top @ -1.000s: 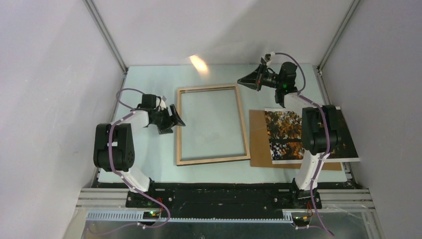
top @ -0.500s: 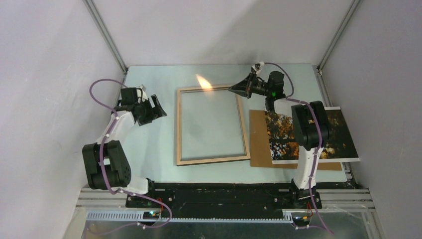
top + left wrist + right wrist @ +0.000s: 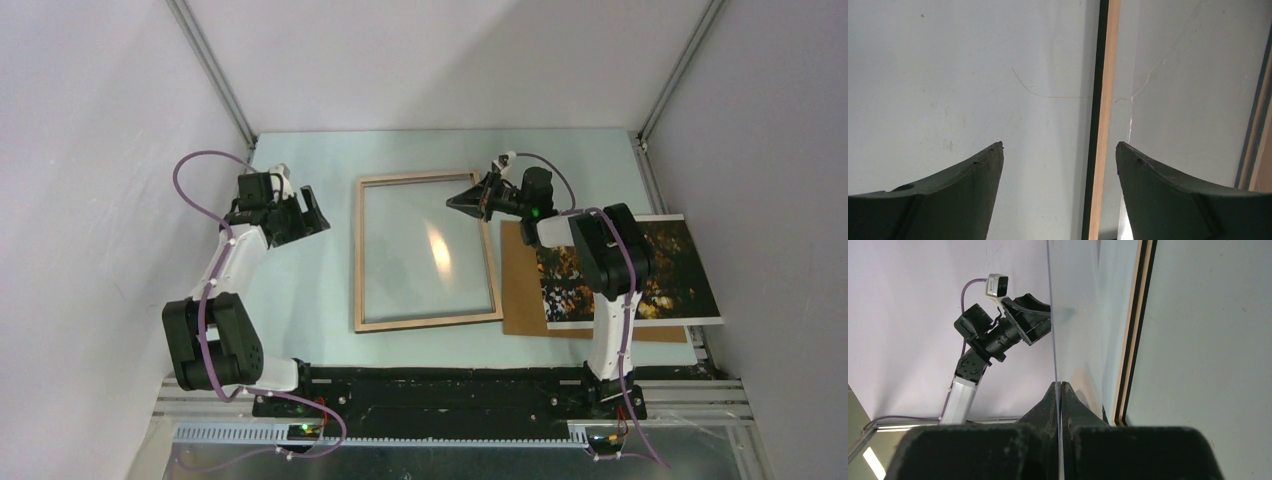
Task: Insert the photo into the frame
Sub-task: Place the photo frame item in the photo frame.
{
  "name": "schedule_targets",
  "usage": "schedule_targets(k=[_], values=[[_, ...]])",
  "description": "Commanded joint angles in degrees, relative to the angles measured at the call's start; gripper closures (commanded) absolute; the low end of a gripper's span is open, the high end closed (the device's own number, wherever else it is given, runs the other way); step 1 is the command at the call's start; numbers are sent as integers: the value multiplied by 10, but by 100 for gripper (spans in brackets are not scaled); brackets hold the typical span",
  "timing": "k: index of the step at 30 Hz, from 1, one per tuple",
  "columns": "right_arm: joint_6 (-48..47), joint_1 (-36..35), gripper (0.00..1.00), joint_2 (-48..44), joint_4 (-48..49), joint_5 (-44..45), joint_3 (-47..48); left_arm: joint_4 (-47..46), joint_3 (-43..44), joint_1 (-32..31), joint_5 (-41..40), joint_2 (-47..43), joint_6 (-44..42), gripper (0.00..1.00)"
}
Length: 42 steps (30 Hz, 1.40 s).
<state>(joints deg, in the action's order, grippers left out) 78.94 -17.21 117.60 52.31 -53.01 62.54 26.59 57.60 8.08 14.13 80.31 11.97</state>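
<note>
R tool (image 3: 453, 201) pinches frame (image 3: 425, 321) pane edge; long axis runs near-far.

Two robot arms, the left arm (image 3: 238, 262) and right arm (image 3: 610, 320), have white link tubes and bulky black joint housings. A purple cable (image 3: 190, 170) trails along each. The left gripper (image 3: 1059, 150) has dark, wedge-shaped fingers (image 3: 948, 195) with scuffed tips.

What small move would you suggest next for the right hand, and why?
Probably lower the right hand slightly: it is shut on the clear pane, held above the frame and not yet lying in it, while the photo waits alongside.
</note>
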Motion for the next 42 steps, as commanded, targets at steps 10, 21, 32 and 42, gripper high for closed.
schedule_targets(k=[10, 21, 32, 42], values=[[-12, -7, 100, -16, 53, 54, -50, -4, 15, 4, 2, -9, -5, 14], [-15, -11, 100, -16, 56, 80, -74, -4, 11, 4, 8, -9, -10, 14], [-15, -12, 100, -11, 52, 85, -75, -4, 9, 4, 20, 1, -8, 14], [-17, -11, 100, -5, 50, 87, -75, -6, 7, 3, 26, 2, -9, 14]])
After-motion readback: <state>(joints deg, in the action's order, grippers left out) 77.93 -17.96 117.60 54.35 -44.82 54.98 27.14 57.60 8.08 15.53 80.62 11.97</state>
